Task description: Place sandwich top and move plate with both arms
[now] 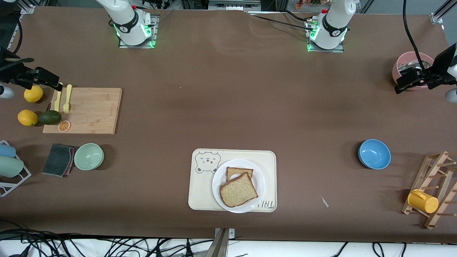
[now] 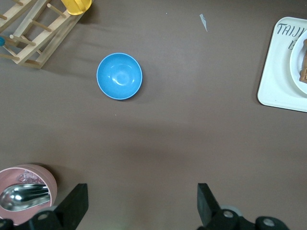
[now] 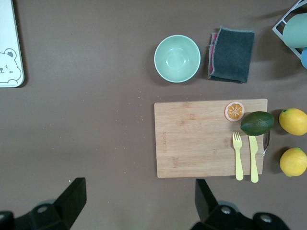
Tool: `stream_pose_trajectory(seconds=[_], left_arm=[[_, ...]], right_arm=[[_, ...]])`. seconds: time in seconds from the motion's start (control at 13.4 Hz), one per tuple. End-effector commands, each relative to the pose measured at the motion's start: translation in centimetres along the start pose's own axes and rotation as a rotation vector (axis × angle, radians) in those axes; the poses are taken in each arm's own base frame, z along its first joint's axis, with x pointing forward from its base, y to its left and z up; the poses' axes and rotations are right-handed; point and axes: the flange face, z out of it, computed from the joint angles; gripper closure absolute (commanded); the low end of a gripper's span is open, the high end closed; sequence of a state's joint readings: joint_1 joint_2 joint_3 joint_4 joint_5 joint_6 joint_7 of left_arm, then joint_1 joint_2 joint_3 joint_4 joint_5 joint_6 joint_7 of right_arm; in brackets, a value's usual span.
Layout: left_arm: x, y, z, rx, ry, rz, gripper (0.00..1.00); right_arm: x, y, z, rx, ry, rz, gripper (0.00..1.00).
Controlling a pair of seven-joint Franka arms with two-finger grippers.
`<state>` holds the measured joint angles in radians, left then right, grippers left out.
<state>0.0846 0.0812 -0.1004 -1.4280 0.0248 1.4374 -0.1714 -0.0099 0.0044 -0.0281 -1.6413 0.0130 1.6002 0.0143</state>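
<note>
A: Front view first. What's w/ the bread?

B: Sandwich top is a roughly square slice, light brown w/ speckles, darker crust. It lies tilted on the plate, overlapping a second slice that sits farther from the camera. Plate is round, plain white, on the cream tray w/ a bear drawing, at the near-middle of the tabletop.

A: Arms?

B: Both up in the air, holding nothing. Left pincer is over the pink bowl at the left arm's end; right pincer is over the yellow fork and the lemon by the cutting board. Blue bowl is toward the left arm's end, green bowl toward the right arm's.

A: Left wrist view?

B: Left pincer fingers stand wide apart, bare tabletop between. Blue bowl, a wooden rack, the pink bowl w/ a metal spoon in it, plus a corner of the tray and an edge of the plate.

A: Right wrist view?

B: Right pincer also spread wide, nothing gripped. Cutting board w/ fork, an avocado and an orange slice at its edge; green bowl just beside a dark cloth.
</note>
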Motion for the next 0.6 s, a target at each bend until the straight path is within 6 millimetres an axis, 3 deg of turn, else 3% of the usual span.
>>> stream_pose_trajectory(seconds=[0.0, 0.52], left_arm=[[-2.17, -0.22, -0.07, 0.026, -0.001, 0.002, 0.0], [-2.29, -0.42, 0.11, 0.022, -0.006, -0.001, 0.0]], right_arm=[[-0.03, -0.05, -0.54, -0.002, -0.002, 0.006, 0.0], [0.01, -0.05, -0.46, -0.002, -0.003, 0.006, 0.0]])
